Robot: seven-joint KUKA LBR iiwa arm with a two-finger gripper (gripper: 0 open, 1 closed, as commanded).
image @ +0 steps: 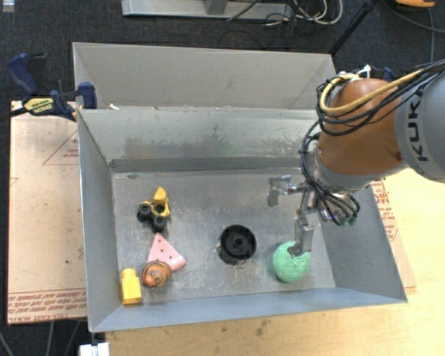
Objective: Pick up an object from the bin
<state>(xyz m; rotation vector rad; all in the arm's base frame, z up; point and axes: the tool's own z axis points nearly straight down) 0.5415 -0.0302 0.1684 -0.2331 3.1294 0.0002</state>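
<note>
My gripper [291, 215] hangs over the right part of the bin floor, open, with nothing between its fingers. One fingertip [303, 245] reaches down to the top of a green ball [289, 265] near the front right corner; whether it touches the ball I cannot tell. The other fingertip [277, 191] stands further back, above bare floor. A black round spool-like piece [237, 243] lies just left of the ball, apart from the gripper.
On the left of the floor lie a yellow-and-black toy [155, 208], a pink triangular piece [166, 251], a brown round thing [156, 274] and a yellow block [130, 286]. The arm with its orange cover and cables comes in over the bin's right wall.
</note>
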